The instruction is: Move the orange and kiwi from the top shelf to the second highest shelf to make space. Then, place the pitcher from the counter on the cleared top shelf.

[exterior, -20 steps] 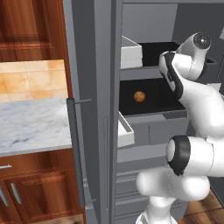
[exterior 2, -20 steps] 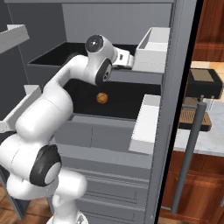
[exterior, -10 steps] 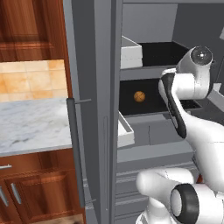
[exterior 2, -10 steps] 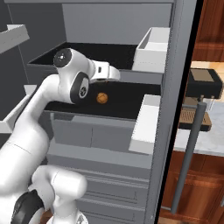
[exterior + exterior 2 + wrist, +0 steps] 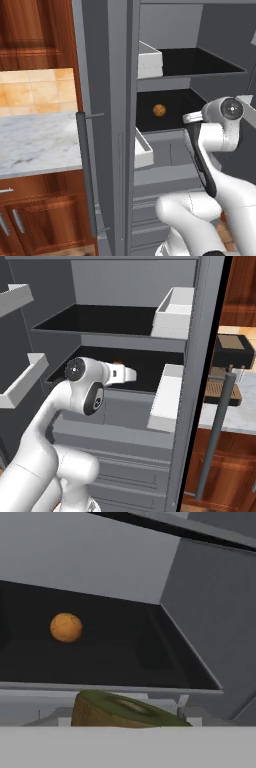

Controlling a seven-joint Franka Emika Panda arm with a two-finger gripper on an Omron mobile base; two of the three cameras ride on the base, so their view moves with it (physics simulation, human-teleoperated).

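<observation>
The orange lies toward the back of the second highest shelf; in the right base view just a sliver of the orange peeks over my hand. My gripper hangs just in front of that shelf's pale front edge, level with it. A halved kiwi, green with a brown skin, sits right at the hand camera, and the gripper is shut on it. The top shelf is bare black above. The pitcher is out of view.
White door bins flank the shelves, with lower ones close to my hand. The fridge door's edge and handle stand left. The marbled counter lies beyond; a coffee machine sits right.
My arm has come down from the top shelf's height to the second highest shelf's front edge, bringing the kiwi with it. The orange has not moved.
</observation>
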